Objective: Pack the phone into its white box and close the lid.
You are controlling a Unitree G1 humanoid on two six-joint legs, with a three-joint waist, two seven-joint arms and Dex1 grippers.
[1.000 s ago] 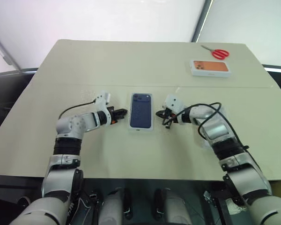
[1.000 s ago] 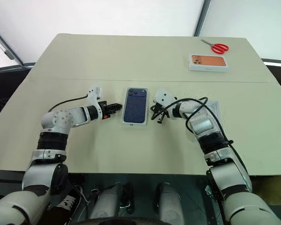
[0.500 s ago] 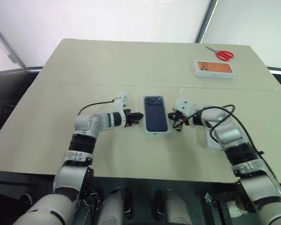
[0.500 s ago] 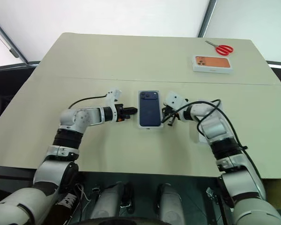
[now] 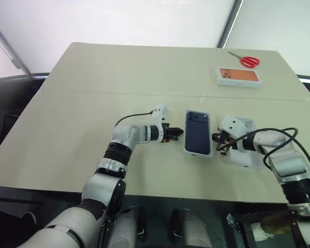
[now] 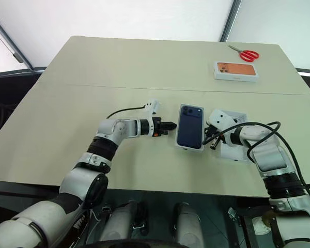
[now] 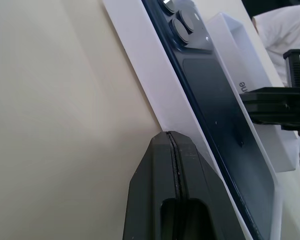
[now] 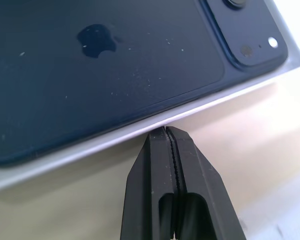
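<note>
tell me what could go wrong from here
1. Both grippers are shut, the left gripper and right gripper each with its tips at a long side of the white box. An uneven push could skew it or jolt the phone lying in it.
2. The right arm and its cable lie across the lid, so a sweep might drag it.

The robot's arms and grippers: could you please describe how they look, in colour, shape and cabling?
Both arms are built of rounded silver-grey segments joined by black ribbed bands. Each ends in a white wrist block and a gripper with two slim black fingers: the left gripper, with a small orange-red mark near its base, and the right gripper. A thin black cable arcs along the left forearm; thicker black cable loops over the right.
</note>
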